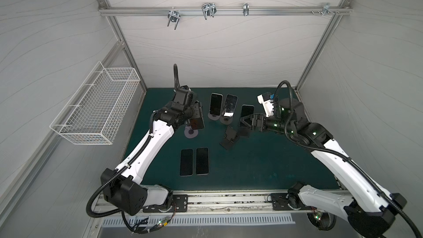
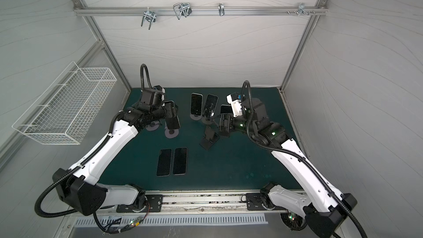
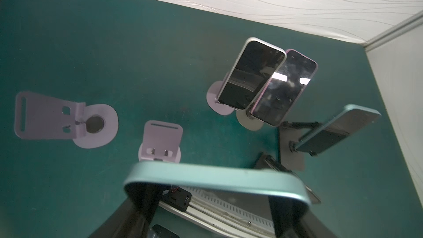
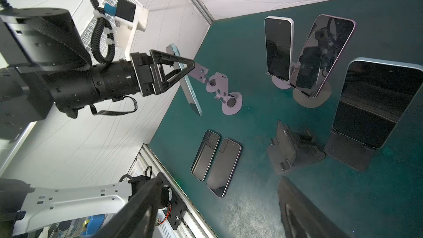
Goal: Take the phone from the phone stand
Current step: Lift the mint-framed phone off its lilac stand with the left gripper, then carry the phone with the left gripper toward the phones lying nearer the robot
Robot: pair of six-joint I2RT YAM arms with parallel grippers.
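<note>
Dark green table mat [image 1: 263, 156] covered the cell floor. White wire basket [image 1: 96, 115] hung on the left wall.

Left gripper [image 4: 185, 68]: jaws set wide and clamped across the long edges of a light-blue-edged smartphone [image 4: 190, 93]. This phone hung in the air with its screen dark, held clear of the lilac metal stand [image 3: 161, 139] just beside it. That stand's ledge was bare. A second lilac stand [image 3: 52, 116] stood unfolded on the mat nearby.

Right gripper [image 1: 246, 122]: jaws parted, nothing between them. It stood just beside a black folding stand [image 4: 350, 155] that carried another blue-edged phone [image 4: 377, 104]. Whether it touched them could not be told.

At the back, in a top view, a white-edged phone [image 1: 216, 104] and a pink-edged phone [image 1: 230, 106] leaned on round-based stands, their edges overlapping.

Near the front, one dark-screened phone [image 1: 186, 162] lay flat beside another flat phone [image 1: 202, 160].

An empty black stand [image 1: 230, 139] sat between those two and the right gripper.
</note>
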